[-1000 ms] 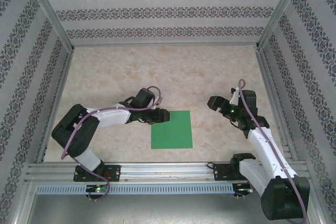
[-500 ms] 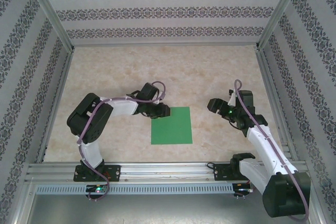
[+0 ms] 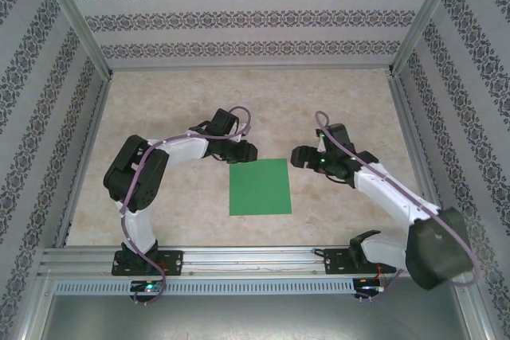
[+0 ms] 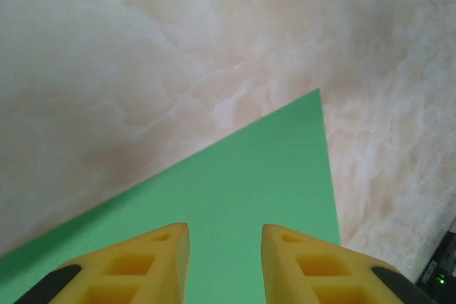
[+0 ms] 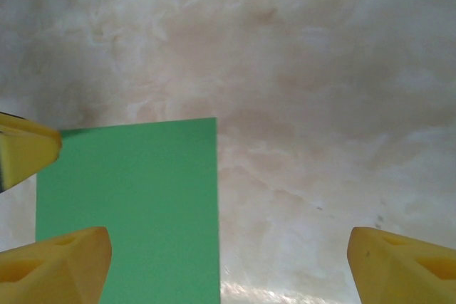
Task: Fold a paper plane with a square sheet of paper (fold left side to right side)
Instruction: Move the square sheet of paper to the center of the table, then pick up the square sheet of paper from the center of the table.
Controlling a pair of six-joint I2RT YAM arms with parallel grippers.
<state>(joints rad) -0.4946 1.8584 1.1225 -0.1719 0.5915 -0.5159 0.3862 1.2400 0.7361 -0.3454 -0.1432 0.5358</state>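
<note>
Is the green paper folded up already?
No, the thin bright-green square sheet of paper lies flat as a full square on the marbled beige table.

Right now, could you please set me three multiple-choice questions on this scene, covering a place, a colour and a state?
1. Where does the paper lie? A flat on the table; B on the back wall; C on the front rail.
2. What colour is it? A white; B green; C blue.
3. How do the right claw's jaws stand? A shut; B wide open; C clamped on a cup.
Answers: A, it rests flat on the marbled surface; B, it is bright green; B, the wrist view shows a wide gap.
</note>
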